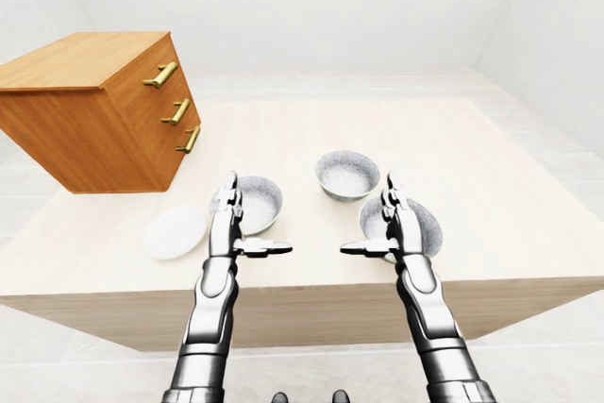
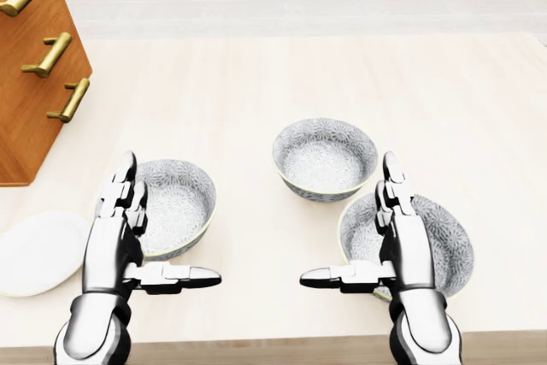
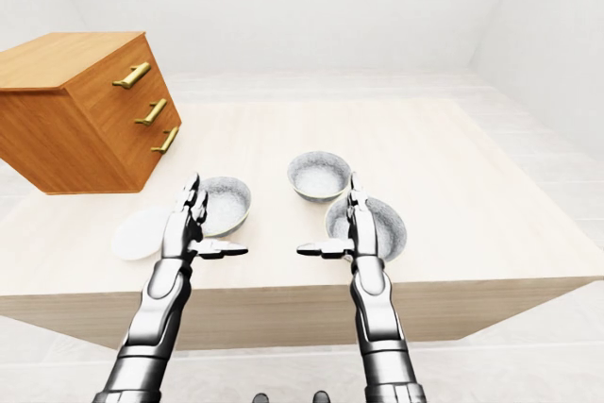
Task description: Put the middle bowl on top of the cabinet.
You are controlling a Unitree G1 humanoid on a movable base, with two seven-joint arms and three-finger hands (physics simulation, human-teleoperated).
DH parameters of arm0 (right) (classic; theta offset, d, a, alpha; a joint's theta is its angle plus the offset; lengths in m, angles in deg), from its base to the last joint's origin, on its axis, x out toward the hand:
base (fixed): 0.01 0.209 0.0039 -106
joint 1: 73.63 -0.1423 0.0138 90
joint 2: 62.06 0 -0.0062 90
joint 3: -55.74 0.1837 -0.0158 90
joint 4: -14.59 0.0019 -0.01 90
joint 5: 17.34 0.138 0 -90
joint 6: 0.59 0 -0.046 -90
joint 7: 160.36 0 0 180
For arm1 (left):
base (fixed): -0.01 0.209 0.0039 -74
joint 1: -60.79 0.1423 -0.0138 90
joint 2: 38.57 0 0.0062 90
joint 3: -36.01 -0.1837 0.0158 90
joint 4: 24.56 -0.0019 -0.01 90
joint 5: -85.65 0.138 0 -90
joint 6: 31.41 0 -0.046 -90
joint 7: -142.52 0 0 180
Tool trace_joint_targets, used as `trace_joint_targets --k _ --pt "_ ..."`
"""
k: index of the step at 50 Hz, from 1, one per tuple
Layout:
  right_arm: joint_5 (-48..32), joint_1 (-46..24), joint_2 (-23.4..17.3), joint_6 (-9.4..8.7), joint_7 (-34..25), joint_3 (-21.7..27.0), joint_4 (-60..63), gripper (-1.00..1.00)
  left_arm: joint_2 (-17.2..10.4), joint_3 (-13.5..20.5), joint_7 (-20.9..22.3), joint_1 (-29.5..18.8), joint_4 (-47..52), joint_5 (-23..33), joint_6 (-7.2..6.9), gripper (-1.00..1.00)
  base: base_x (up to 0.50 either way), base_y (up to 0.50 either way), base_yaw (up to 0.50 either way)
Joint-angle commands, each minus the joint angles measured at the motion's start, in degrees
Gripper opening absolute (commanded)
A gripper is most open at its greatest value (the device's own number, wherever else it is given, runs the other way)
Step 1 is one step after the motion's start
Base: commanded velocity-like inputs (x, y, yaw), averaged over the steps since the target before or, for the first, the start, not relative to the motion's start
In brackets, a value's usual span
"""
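Three patterned grey bowls stand on the light wooden table (image 2: pixel 256 83). The middle bowl (image 2: pixel 325 158) sits highest in the head view, between the left bowl (image 2: pixel 181 203) and the right bowl (image 2: pixel 449 241). The wooden cabinet (image 1: pixel 85 106) with three brass handles stands on the table at the upper left, its flat top (image 1: pixel 80 58) bare. My left hand (image 2: pixel 158 232) is open over the near rim of the left bowl. My right hand (image 2: pixel 355 226) is open over the near left rim of the right bowl. Both thumbs point inward and neither hand holds anything.
A white plate (image 2: pixel 38 252) lies on the table left of the left bowl, just below the cabinet in the head view. The table's near edge (image 1: pixel 302 285) runs right under my wrists. White floor and walls surround the table.
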Motion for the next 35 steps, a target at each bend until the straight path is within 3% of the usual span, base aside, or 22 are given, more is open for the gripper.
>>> trace_joint_targets --k 1,12,16,17,18,19,21,23,24,25,26,27,29,30,35 --pt "0.3 8.1 -0.5 -4.78 -1.4 -1.4 10.4 1.00 -0.3 -3.3 1.2 11.2 14.3 -0.3 -3.69 1.00 0.00 0.00 0.00" --pt "-1.3 8.3 -0.1 -4.16 -1.2 -1.2 10.2 1.00 0.3 -3.6 1.7 11.6 13.1 4.6 -0.66 1.00 0.00 0.00 0.00" --pt "-1.7 8.5 0.0 -3.45 -1.0 -1.2 10.2 1.00 0.5 -3.5 2.0 12.0 13.8 4.8 -0.89 1.00 0.00 0.00 0.00" --pt "-0.5 9.5 0.2 -0.10 -2.0 -1.3 14.4 1.00 0.6 -3.8 2.9 12.4 14.2 4.3 -1.43 1.00 0.00 0.00 0.00" --pt "0.9 9.8 0.4 -2.15 -2.4 -1.0 16.2 1.00 0.7 -3.7 2.7 12.4 14.3 4.4 -1.31 1.00 0.00 0.00 0.00" --pt "4.9 10.3 1.5 -2.51 -3.5 -0.4 19.2 1.00 0.7 -3.6 2.6 12.5 15.1 4.7 -1.27 1.00 0.00 0.00 0.00" --pt "4.0 10.6 1.1 -2.14 -3.3 -0.9 20.6 1.00 0.7 -3.4 2.6 12.5 15.9 4.6 -1.42 1.00 0.00 0.00 0.00" --pt "6.2 10.9 1.8 -3.32 -3.2 -0.7 21.4 1.00 0.7 -2.2 0.5 11.9 15.5 5.6 -1.87 1.00 0.00 0.00 0.00" --pt "8.9 11.5 2.4 -3.87 -3.7 -0.5 24.1 1.00 0.1 -2.3 -1.3 10.8 13.7 8.7 -2.23 1.00 0.00 0.00 0.00" --pt "8.0 11.3 2.0 -2.43 -3.3 -0.5 24.1 1.00 0.3 -2.3 -1.2 10.9 14.0 8.2 -0.43 1.00 0.00 0.00 0.00" --pt "7.0 11.2 1.7 -1.79 -3.0 -0.8 24.2 1.00 0.6 -2.2 -0.6 11.1 15.3 7.1 -1.49 1.00 0.00 0.00 0.00" --pt "5.6 11.1 1.3 -0.17 -2.5 -0.8 24.6 1.00 0.7 -2.4 0.7 11.7 17.4 5.7 -1.61 1.00 0.00 0.00 0.00" --pt "6.4 11.5 1.3 -0.46 -2.6 -0.9 26.3 1.00 1.0 -2.3 0.8 12.5 20.7 5.0 -2.12 1.00 0.00 0.00 0.00" --pt "5.8 11.5 1.1 0.00 -2.6 -1.1 26.1 1.00 0.8 -2.6 0.6 12.8 21.7 6.0 -1.29 1.00 0.00 0.00 0.00" --pt "-1.9 12.8 0.6 0.00 -0.8 -2.3 30.2 1.00 0.9 -2.7 3.6 14.2 27.1 2.0 -1.76 1.00 0.00 0.00 0.00"
